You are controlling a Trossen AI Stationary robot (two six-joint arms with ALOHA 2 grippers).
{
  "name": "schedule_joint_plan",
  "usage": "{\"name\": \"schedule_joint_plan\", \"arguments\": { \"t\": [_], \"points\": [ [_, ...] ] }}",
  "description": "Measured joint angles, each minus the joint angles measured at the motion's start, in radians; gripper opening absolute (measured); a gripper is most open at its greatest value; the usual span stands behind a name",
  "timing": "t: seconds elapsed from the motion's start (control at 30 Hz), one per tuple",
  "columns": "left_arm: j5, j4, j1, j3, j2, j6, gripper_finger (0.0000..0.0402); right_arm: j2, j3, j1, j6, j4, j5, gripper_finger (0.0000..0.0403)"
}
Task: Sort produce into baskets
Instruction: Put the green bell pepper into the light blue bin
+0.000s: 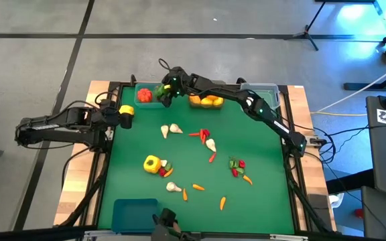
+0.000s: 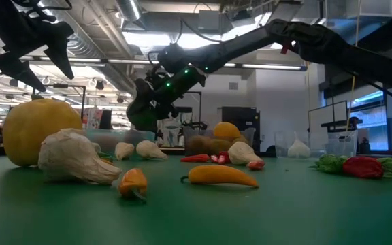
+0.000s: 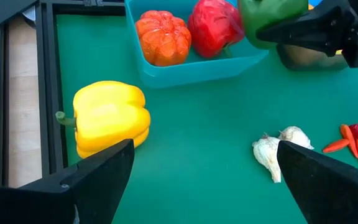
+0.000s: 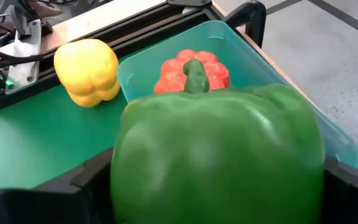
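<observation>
A green pepper (image 4: 216,143) hangs over the right end of the teal basket (image 4: 272,68) at the table's far left, with my right gripper (image 1: 163,94) shut on it. An orange-red pepper (image 3: 163,38) and a red one (image 3: 213,28) lie in that basket. My left gripper (image 3: 204,186) stands open at the left edge. A yellow pepper (image 3: 110,115) rests on the mat just ahead of its one finger, untouched. In the low view the right gripper (image 2: 148,102) is raised well above the mat. My right gripper pinches the green pepper by its two opposite sides (image 4: 120,174), one finger (image 4: 92,180) on each. The fingers slant down from the table's right. The pepper is lifted clear above the basket, its stalk end (image 4: 196,78) turned away from the wrist.
A dark basket with oranges (image 1: 206,100) and a clear basket (image 1: 263,90) stand along the far edge, a blue basket (image 1: 136,214) at the near left. Garlic bulbs (image 1: 171,129), chillies (image 1: 204,135), small orange peppers and another yellow pepper (image 1: 152,164) lie scattered on the green mat.
</observation>
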Motion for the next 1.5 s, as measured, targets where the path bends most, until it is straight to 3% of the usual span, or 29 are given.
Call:
{"name": "schedule_joint_plan", "arguments": {
  "t": [0.27,0.53,1.5],
  "points": [
    [0.0,0.0,0.0,0.0,0.0,0.0,0.0388,0.0,0.0,0.0,0.0,-0.041,0.014,0.0395],
    [0.0,0.0,0.0,0.0,0.0,0.0,0.0388,0.0,0.0,0.001,-0.025,-0.018,0.072,0.0385],
    [0.001,0.001,0.0,0.0,0.0,0.002,0.0388,-0.072,0.001,0.0,-0.054,0.05,0.07,0.039]
  ]
}}
